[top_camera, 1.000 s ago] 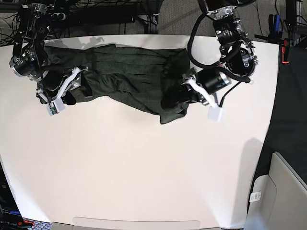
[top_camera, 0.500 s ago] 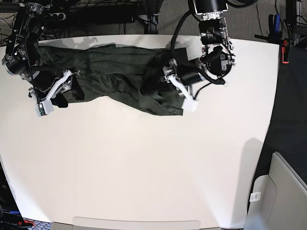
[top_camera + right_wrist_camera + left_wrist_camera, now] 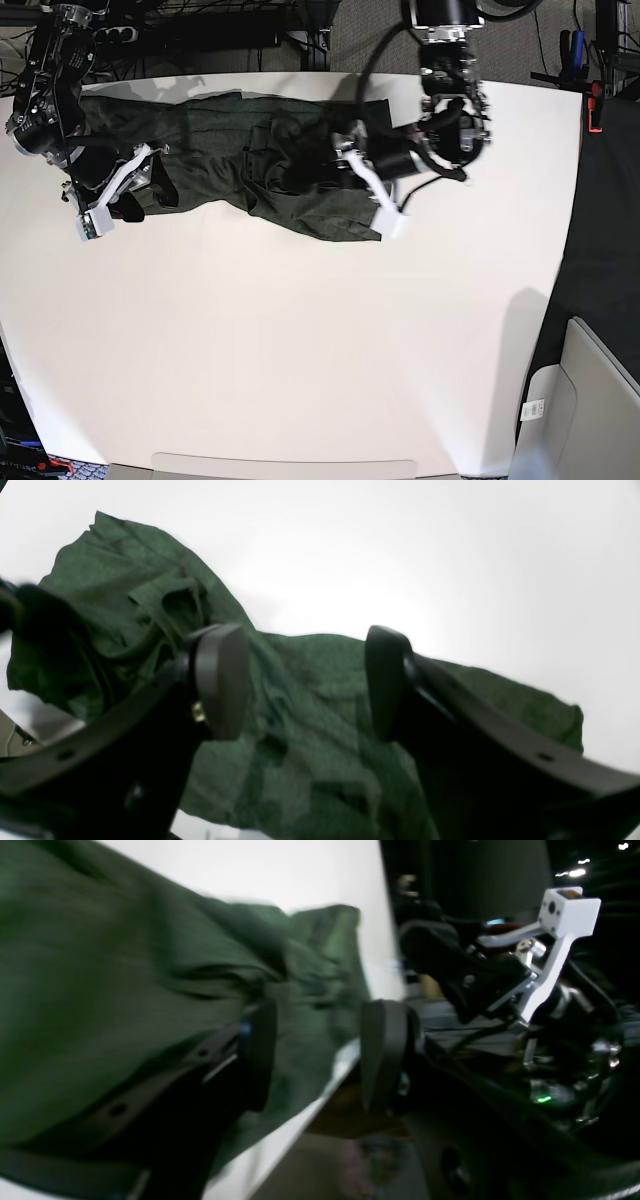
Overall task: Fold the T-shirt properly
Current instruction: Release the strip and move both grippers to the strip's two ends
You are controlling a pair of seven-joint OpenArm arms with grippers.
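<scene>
The dark olive-green T-shirt point(image 3: 250, 170) lies bunched in a long strip along the far side of the white table point(image 3: 300, 350), with its right end doubled back over the middle. Over that doubled part hovers my left gripper point(image 3: 315, 172), open. In the left wrist view the left gripper point(image 3: 320, 1055) shows both pads apart, with the T-shirt point(image 3: 125, 965) lying behind and under one finger. My right gripper point(image 3: 160, 190) stands open over the shirt's left end. Green T-shirt cloth point(image 3: 310, 690) lies below the parted pads of that right gripper point(image 3: 300, 680), with nothing pinched.
The shirt lies close to the table's far edge. A grey bin point(image 3: 590, 400) stands off the table at the lower right. Red and blue tools point(image 3: 590, 95) sit beyond the right corner, and cables and frame parts run behind the far edge.
My left gripper has carried the shirt's right end leftward over the middle and opened, letting the cloth go. The right arm shifted slightly left and stayed open.
</scene>
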